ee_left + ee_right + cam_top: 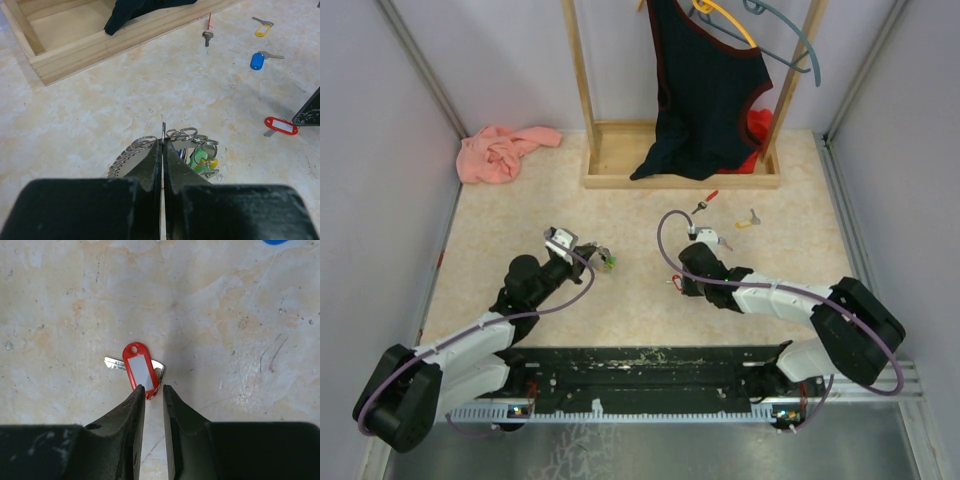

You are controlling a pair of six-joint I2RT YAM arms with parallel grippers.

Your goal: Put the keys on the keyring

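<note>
About to grasp the red key [141,371] at its tips, the right end effector [153,390] has no hold yet; left end effector [163,142] pinches keyring [185,134]; lift next.

Looks like a robotics lab cell, not a home: left arm [470,345] and right arm [790,295] bolted to a black rail [640,365], plain grey walls [380,150] boxing in a beige desk [520,220], staged props like a wooden rack [620,150] and a pink cloth [500,152].

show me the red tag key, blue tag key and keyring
red tag key [139,370]: right wrist view, middle of the red tag
blue tag key [257,61]: left wrist view, on the blue tag
keyring [127,156]: left wrist view, on the stacked silver rings
</note>
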